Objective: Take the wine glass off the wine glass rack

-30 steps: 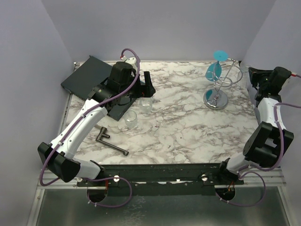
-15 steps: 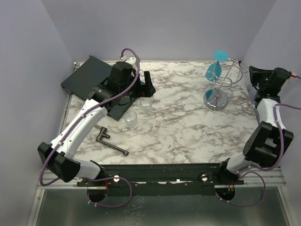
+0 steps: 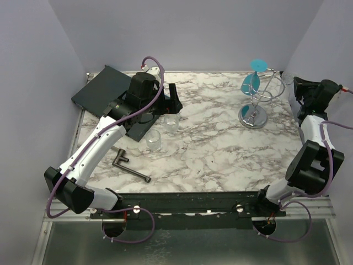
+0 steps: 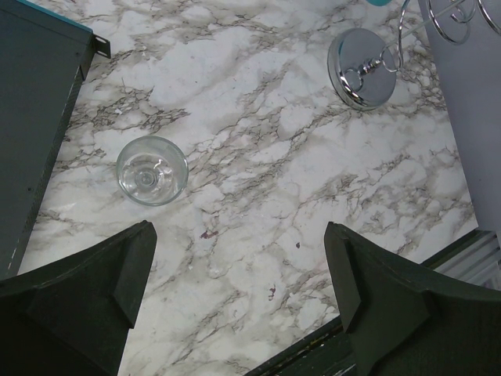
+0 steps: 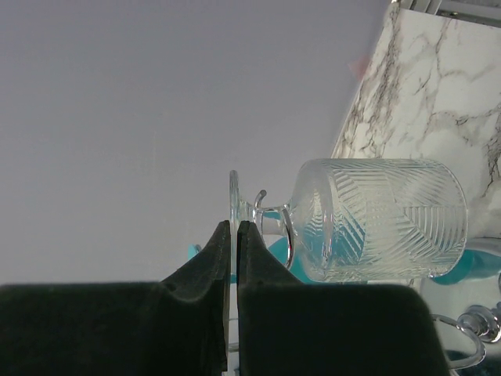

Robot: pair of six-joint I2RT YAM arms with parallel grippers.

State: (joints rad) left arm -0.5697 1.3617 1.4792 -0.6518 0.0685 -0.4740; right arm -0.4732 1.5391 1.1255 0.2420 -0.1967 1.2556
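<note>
Wine glass [image 5: 376, 219], clear with a cut ribbed pattern, lay on its side in the right wrist view. Its bowl pointed right and its flat foot was seen edge-on at the left. The right hand [image 5: 234, 227] was closed on that foot, the thin disc pinched between the two dark fingers [image 5: 205, 266]. A chrome wire loop curved across the stem just beside the foot. Whether the stem rested on the loop could not be told.

The wine glass rack [image 3: 252, 116] stood on its round mirror base at the far right of the worktop [image 3: 220, 143]. Its wire arms reached towards the right arm. A teal glass [image 3: 250, 84] hung bowl-down from the rack's left side, and it showed again behind the clear bowl in the wrist view.

The left hand [image 4: 239, 290] hovered above the worktop's far left part with its fingers spread wide, holding nothing. Below it stood a clear tumbler [image 4: 152, 170], apart from both fingers. A second tumbler [image 3: 153, 139] stood near the first in the top view. A dark L-shaped tool [image 3: 131, 165] lay nearer the arm bases. A dark flat tray [image 3: 105, 88] sat at the far left corner.
</note>
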